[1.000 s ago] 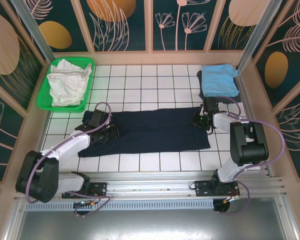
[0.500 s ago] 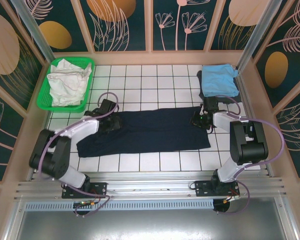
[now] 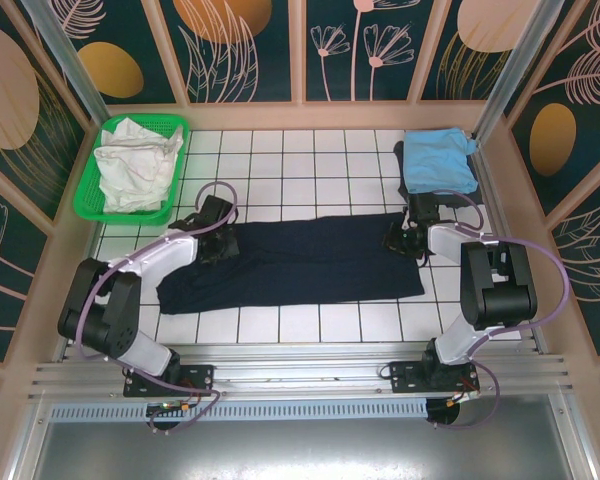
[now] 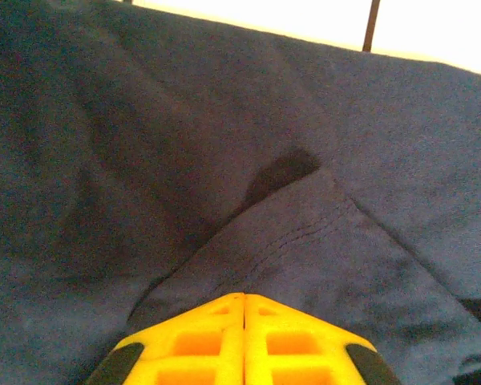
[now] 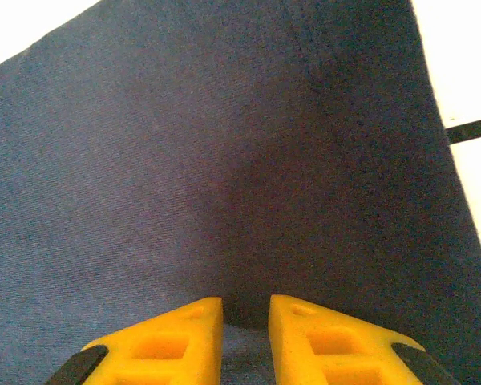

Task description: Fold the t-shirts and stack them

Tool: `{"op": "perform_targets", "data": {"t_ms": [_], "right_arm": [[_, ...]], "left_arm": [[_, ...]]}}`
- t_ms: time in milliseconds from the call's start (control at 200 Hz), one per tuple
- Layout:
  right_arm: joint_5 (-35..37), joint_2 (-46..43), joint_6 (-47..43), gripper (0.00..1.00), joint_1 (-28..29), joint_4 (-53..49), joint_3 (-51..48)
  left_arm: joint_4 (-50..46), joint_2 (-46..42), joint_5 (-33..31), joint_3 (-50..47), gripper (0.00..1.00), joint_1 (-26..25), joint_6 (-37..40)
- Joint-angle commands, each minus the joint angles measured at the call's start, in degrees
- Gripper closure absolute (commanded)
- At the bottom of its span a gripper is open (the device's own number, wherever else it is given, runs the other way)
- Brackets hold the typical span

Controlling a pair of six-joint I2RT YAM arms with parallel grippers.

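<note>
Saw from above a white t-shirt (image 3: pixel 130 165) heaped in the green basket (image 3: pixel 179 136), a navy t-shirt (image 3: pixel 300 262) spread along the counter (image 3: pixel 280 150), and a light blue t-shirt (image 3: pixel 438 160) at far right. Made out up close: left end effector (image 4: pixel 244 297) clenched on a navy fold, right end effector (image 5: pixel 246 309) resting on navy cloth, open by a narrow gap.

Left end effector (image 4: pixel 244 300) newly shut

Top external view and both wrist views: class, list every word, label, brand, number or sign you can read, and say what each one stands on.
There is no readable text in any view.
The navy t-shirt, light blue t-shirt, white t-shirt and green basket show no print or label.
The wall panels bear only leaf and flower drawings.
</note>
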Motion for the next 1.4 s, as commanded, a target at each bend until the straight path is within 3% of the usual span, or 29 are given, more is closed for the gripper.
{"op": "perform_targets", "data": {"t_ms": [0, 90, 125, 190, 310, 425, 590, 756, 1011, 1101, 1151, 1331, 1396], "right_arm": [[2.3, 0.4, -1.3, 0.76, -0.6, -1.8, -0.1], [1.8, 0.3, -1.3, 0.76, -0.6, -1.5, 0.0], [1.5, 0.4, -1.3, 0.76, -0.6, -1.3, 0.0], [1.0, 0.5, -1.4, 0.76, -0.6, -1.0, 0.2], [0.9, 0.6, -1.5, 0.76, -0.6, -0.9, 0.0], [1.0, 0.2, -1.4, 0.76, -0.7, -0.3, -0.8], [1.0, -0.1, -1.5, 0.76, -0.8, -0.5, -1.0], [1.3, -0.1, -1.8, 0.76, -0.7, -0.8, -0.6], [1.0, 0.4, -1.8, 0.76, -0.9, -0.7, 0.1], [1.1, 0.4, -1.8, 0.76, -0.8, -0.8, 0.0], [1.1, 0.4, -1.7, 0.76, -0.8, -1.0, 0.1], [0.1, 0.8, -1.6, 0.76, -0.8, -1.7, 0.2], [-0.1, 1.4, -1.8, 0.76, -0.9, -2.5, 1.2]], "left_arm": [[-4.0, -2.5, -0.5, -2.6, 1.00, -0.4, 0.0], [-4.0, -4.3, -0.7, -3.9, 0.98, -0.4, -0.3], [-4.0, -4.4, -1.3, -3.9, 0.90, -0.4, -0.3], [-4.3, -3.4, -2.8, -3.1, 0.66, -0.4, -0.2], [-4.1, 1.1, -5.0, -0.9, 0.53, -0.3, 0.5], [-2.1, 4.8, -5.0, 0.2, 0.57, -0.4, 0.9], [-1.9, 6.1, -3.4, 1.6, 0.85, -0.4, 1.6], [-3.8, 1.9, -3.8, 1.3, 0.99, -0.3, 1.9], [-6.8, -5.9, -2.2, -1.4, 1.00, -0.5, 2.4], [-6.7, -8.5, -1.3, -3.9, 1.00, -1.0, -1.8], [-5.7, -9.4, 1.1, -5.4, 1.00, -2.3, -3.1], [-6.8, -14.7, -0.7, -10.0, 1.00, -7.3, -8.5], [-5.1, -16.8, 1.0, -12.0, 0.94, -9.0, -9.5]]}}
